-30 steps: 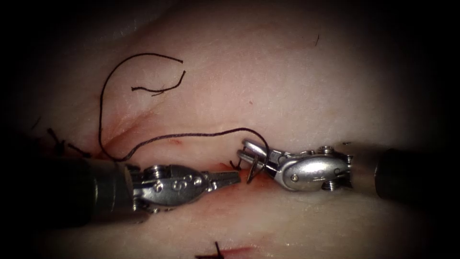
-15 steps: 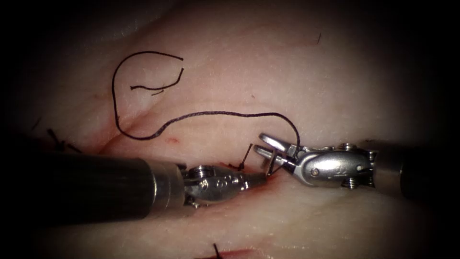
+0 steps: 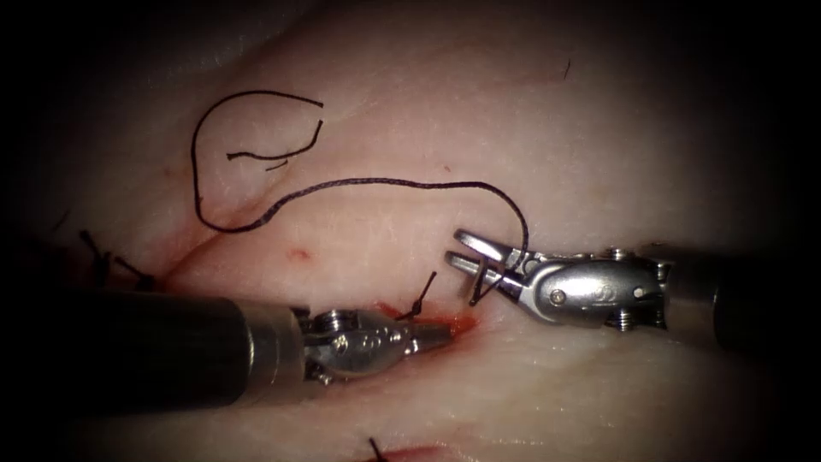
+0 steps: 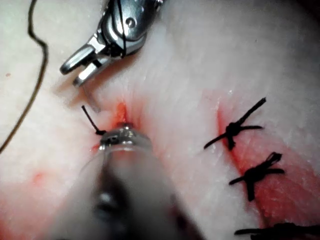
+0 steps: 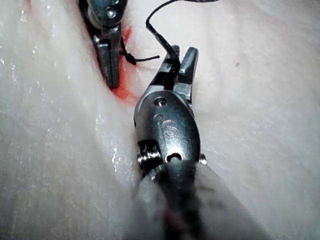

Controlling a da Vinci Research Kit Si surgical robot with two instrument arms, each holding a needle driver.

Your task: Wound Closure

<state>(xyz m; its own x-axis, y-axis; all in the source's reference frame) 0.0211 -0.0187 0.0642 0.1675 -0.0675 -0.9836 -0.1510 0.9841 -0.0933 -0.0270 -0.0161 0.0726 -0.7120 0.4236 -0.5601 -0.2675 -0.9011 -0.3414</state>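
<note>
Right tool (image 3: 469,257) comes in from right, jaws pinching needle (image 3: 481,287) near its rear end, where thread joins; needle hangs clear of tissue (image 3: 599,128), just right of cut (image 3: 428,323). Thread (image 3: 359,182) arcs up from jaws, runs left across tissue, curls into loop with loose end. Left tool (image 3: 432,334) lies along cut, jaws pressed together, tip in red fluid (image 3: 460,322), holding nothing. Short cut end of thread (image 3: 421,296) stands just above left tip. Finished stitches (image 4: 235,131) seen in left wrist view.
</note>
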